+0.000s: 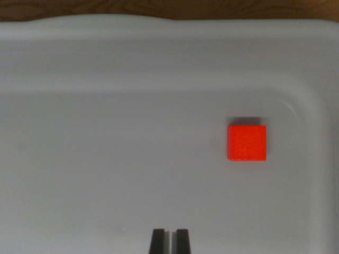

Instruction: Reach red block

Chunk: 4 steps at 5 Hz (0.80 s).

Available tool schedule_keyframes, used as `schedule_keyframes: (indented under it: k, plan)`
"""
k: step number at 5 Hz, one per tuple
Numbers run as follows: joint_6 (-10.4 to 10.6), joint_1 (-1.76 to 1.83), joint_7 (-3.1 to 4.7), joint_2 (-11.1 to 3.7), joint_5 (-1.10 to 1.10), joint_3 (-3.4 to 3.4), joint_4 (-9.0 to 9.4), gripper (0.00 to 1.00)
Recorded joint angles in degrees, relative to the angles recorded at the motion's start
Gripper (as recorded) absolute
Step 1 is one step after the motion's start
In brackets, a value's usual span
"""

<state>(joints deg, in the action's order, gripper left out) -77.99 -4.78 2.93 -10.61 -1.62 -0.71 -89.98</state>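
Note:
A red block (247, 143) lies flat on the floor of a white tray (106, 159), toward the wrist view's right. My gripper (170, 241) shows only as two dark fingertips at the bottom edge, close together with a thin gap between them and nothing held. The block sits up and to the right of the fingertips, well apart from them.
The tray's raised rim (169, 32) runs across the top and curves down the right side (323, 132). A strip of brown wooden surface (159, 8) shows beyond the rim at the top.

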Motion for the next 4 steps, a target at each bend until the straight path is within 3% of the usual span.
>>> schedule_keyframes:
  k: [1, 2, 3, 4]
  plan:
    - [2.46, -0.63, 0.62, -2.63, 0.0, 0.33, 0.26, 0.0]
    - [2.46, -0.63, 0.62, -2.63, 0.0, 0.33, 0.26, 0.0]
    - [4.99, -1.27, 1.26, -5.32, 0.0, 0.66, 0.53, 0.0]
    - [4.99, -1.27, 1.26, -5.32, 0.0, 0.66, 0.53, 0.0]
